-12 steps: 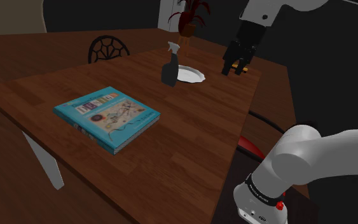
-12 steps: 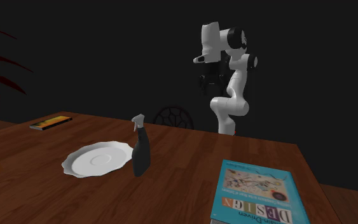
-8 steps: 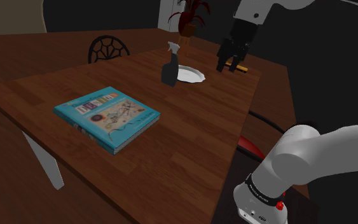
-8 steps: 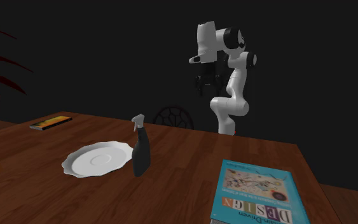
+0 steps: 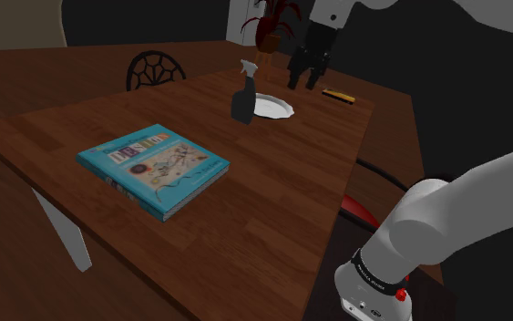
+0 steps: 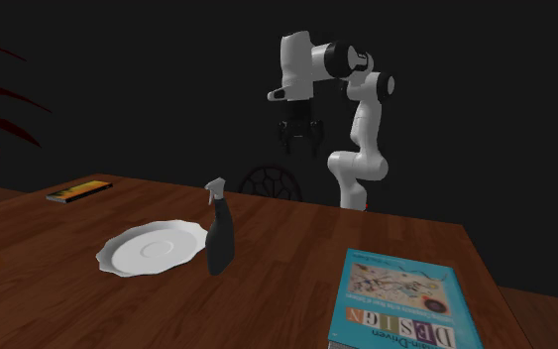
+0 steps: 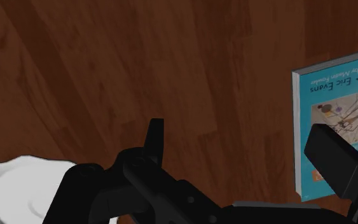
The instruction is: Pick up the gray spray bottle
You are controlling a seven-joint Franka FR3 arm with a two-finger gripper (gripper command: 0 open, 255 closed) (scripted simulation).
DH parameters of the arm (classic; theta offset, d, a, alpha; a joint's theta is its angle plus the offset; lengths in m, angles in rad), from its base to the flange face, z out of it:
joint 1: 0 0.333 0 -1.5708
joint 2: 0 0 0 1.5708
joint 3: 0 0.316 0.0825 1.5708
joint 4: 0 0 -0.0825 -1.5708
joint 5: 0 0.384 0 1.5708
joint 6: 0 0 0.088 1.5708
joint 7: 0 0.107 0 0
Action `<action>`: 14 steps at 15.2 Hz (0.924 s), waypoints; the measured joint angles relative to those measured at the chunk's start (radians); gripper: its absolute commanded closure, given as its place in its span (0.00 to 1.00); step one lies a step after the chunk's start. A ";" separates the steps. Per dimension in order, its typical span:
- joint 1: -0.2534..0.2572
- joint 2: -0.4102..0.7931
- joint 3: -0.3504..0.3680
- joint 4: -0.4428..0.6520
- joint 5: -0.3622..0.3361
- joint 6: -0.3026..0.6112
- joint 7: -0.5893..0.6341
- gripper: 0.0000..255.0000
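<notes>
The dark gray spray bottle (image 5: 243, 94) with a pale trigger head stands upright on the wooden table (image 5: 272, 173), touching the edge of a white plate (image 5: 274, 108). From the second exterior view the spray bottle (image 6: 217, 235) rises at the plate's (image 6: 151, 248) right side. My black gripper (image 5: 305, 81) hangs in the air to the shoulder view's right of the bottle, off to the side of the plate, well above the table. The gripper (image 6: 300, 148) is open, fingers pointing down with nothing between them. In the wrist view the gripper (image 7: 244, 149) looks down on bare wood.
A teal book (image 5: 152, 168) lies near the table's front; its corner (image 7: 336, 108) is in the wrist view. A thin orange book (image 5: 339, 95) lies at the far right edge. A round-backed chair (image 5: 154, 69) and a red plant (image 5: 271, 25) stand behind the table.
The arm has swung the gripper toward the shoulder view's left, from beside the orange book to nearer the bottle. The fingers stay apart. Nothing on the table moved.
</notes>
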 measured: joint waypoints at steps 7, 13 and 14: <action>-0.001 0.267 -0.039 0.257 0.011 0.015 -0.076 0.00; -0.018 0.515 -0.064 0.528 0.041 -0.004 -0.142 0.00; -0.022 0.561 -0.066 0.586 0.047 -0.016 -0.150 0.00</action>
